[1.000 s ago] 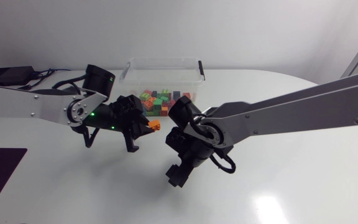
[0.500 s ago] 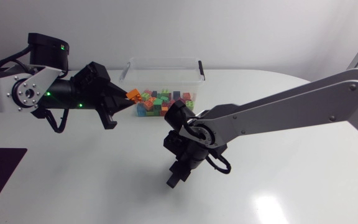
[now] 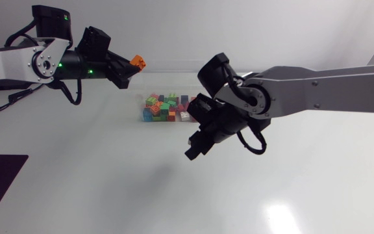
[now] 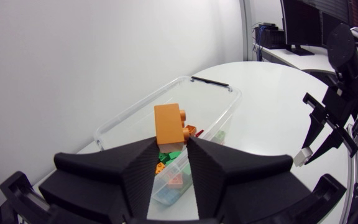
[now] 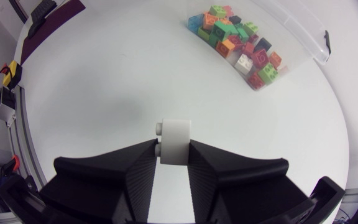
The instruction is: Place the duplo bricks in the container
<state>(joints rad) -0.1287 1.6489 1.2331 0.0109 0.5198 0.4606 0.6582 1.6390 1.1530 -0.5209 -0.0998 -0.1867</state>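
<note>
Fingers [image 4: 123, 168] of the left gripper [image 4: 169, 149] clamp an orange brick [image 4: 168, 124] from two sides, held in the air with the clear container [image 4: 219, 87] ahead of and below it. A heap of coloured bricks [image 3: 166, 107] lies inside that container. The right gripper [image 5: 174, 154] is closed on a white brick [image 5: 174, 142] above the bare table [image 5: 104, 81], near the container but apart from it.

Your left end effector [image 3: 132, 67] grips an orange brick [image 3: 138, 61] near the pile of bricks [image 3: 166, 108]. Your right end effector [image 3: 194, 149] hangs over the desk [image 3: 109, 188] nearby.
</note>
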